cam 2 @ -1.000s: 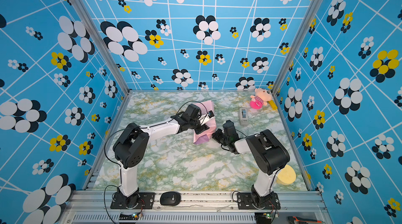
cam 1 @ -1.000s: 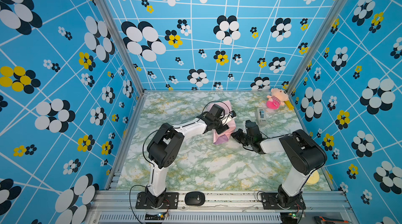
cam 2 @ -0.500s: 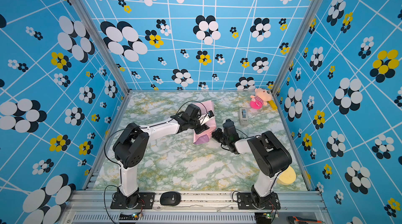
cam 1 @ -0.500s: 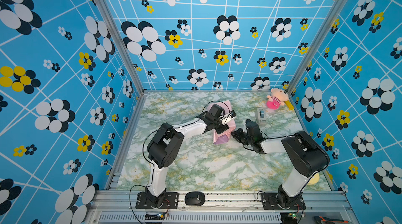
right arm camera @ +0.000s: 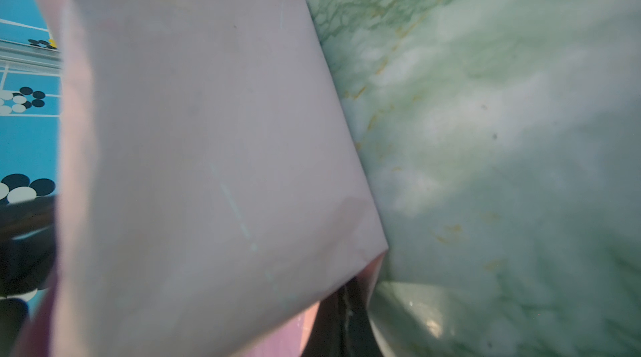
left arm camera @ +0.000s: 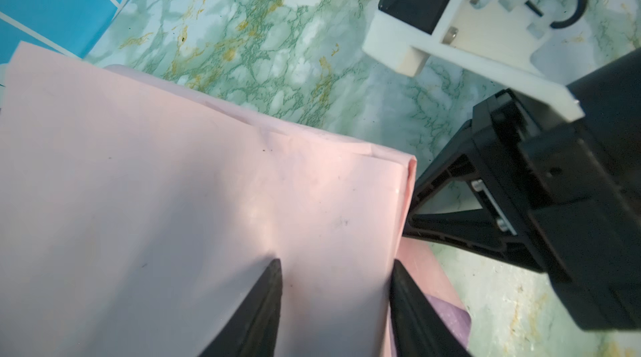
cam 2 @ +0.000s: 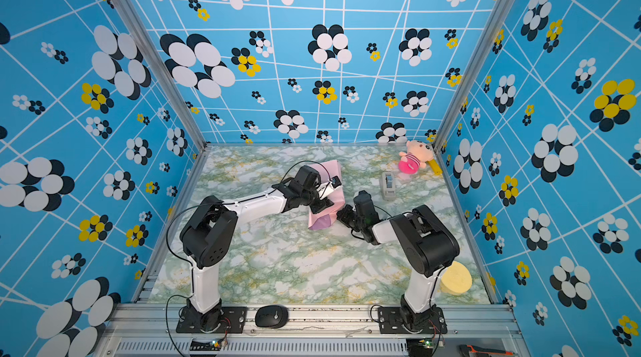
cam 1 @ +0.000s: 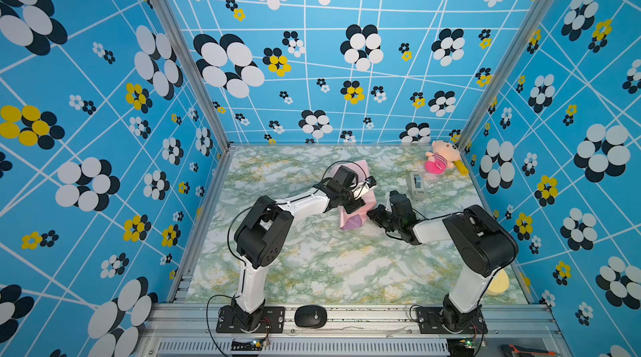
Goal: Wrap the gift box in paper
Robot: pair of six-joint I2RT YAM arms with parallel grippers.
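Observation:
The paper (cam 1: 353, 222) (cam 2: 322, 221) is folded up into a bundle at mid-table, pale pink outside with a lilac patch at its near end. The gift box is hidden under it. My left gripper (cam 1: 356, 204) (cam 2: 321, 204) reaches over the bundle from the left. In the left wrist view its jaws (left arm camera: 336, 268) stand apart, with the fingertips (left arm camera: 274, 270) resting on the pink face of the paper (left arm camera: 173, 199). My right gripper (cam 1: 371, 213) (cam 2: 341, 215) (left arm camera: 412, 223) comes in low from the right. It is shut (right arm camera: 347, 306), with its tips tucked into the paper's (right arm camera: 208, 129) corner fold.
A grey tape dispenser (cam 1: 416, 183) (cam 2: 388, 185) stands right of the bundle. A plush doll (cam 1: 438, 161) lies in the far right corner. A yellow sponge (cam 2: 456, 279) sits behind the right arm's base, and a black mouse (cam 1: 310, 316) is on the front rail. Patterned walls enclose three sides.
The right arm's elbow has shifted slightly. Both grippers and the paper stay where they were.

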